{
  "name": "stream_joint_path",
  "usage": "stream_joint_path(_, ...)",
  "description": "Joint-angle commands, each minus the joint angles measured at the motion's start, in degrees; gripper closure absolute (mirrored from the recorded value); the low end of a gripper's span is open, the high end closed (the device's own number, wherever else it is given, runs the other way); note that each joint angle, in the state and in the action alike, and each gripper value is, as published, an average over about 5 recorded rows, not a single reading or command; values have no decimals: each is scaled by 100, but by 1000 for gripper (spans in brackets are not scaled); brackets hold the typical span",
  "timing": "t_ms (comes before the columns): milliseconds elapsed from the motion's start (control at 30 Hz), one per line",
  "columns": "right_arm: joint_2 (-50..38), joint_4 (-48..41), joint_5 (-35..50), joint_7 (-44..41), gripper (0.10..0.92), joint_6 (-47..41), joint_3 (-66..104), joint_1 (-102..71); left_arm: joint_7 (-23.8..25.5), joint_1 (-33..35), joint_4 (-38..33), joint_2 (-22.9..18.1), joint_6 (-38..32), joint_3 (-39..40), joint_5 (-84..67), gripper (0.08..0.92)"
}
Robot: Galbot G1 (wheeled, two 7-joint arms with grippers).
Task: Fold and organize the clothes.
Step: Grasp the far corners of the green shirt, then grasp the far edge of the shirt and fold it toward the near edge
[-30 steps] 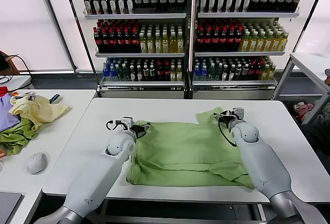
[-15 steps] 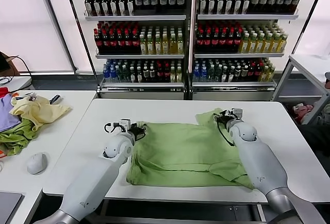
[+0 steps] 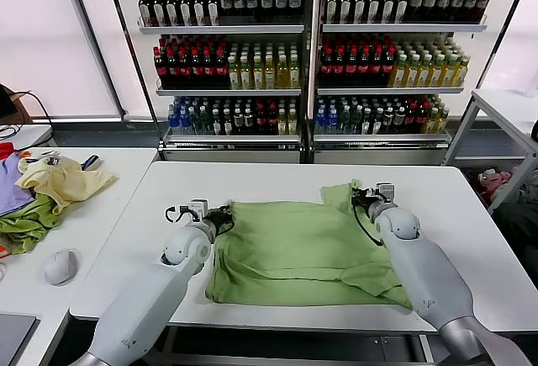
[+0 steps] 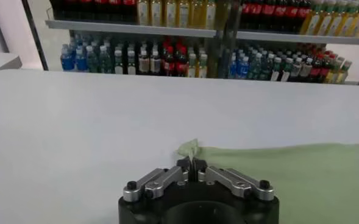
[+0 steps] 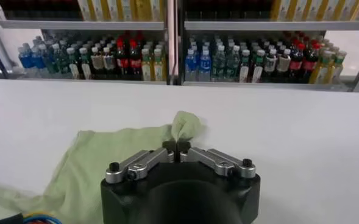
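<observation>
A light green shirt (image 3: 298, 244) lies spread on the white table (image 3: 277, 183), its chest print hidden. My left gripper (image 3: 224, 212) is shut on the shirt's far left corner; in the left wrist view the gripper (image 4: 193, 163) pinches a peak of green cloth (image 4: 190, 148). My right gripper (image 3: 360, 197) is shut on the shirt's far right corner by the sleeve; in the right wrist view the gripper (image 5: 177, 146) holds a bunched fold of the shirt (image 5: 185, 126). Both corners sit low at the table top.
A pile of other clothes (image 3: 42, 189) and a grey mouse (image 3: 60, 266) lie on the side table at left. Shelves of bottles (image 3: 307, 46) stand behind the table. Another white table (image 3: 508, 101) stands at the far right.
Both grippers have closed on the far corners, and the shirt's far edge has barely moved.
</observation>
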Motion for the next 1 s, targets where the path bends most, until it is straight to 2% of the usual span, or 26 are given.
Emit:
stream_joint_path(33, -408, 1683, 188, 88, 907, 375, 413, -802, -4, 331, -766, 266, -159, -165, -65, 886)
stream_joint_path(367, -1007, 3724, 471, 253, 907, 245, 1442, -2252, -16, 1292, -2583, 873, -287, -683, -386, 889)
stream_joint_path(567, -1107, 4608, 470, 268, 907, 165, 2153, -3391, -10, 1855, -3270, 1113, -271, -866, -475, 889)
stream_joint_path(733, -1107, 5081, 373, 253, 907, 38, 2633, -3991, 7, 2200, -3556, 1197, -255, -947, -407, 889)
stream_joint_path(1000, -876, 5518, 61, 227, 907, -55, 3034, -4881, 148, 2681, -3635, 1308, -246, -944, 159, 889)
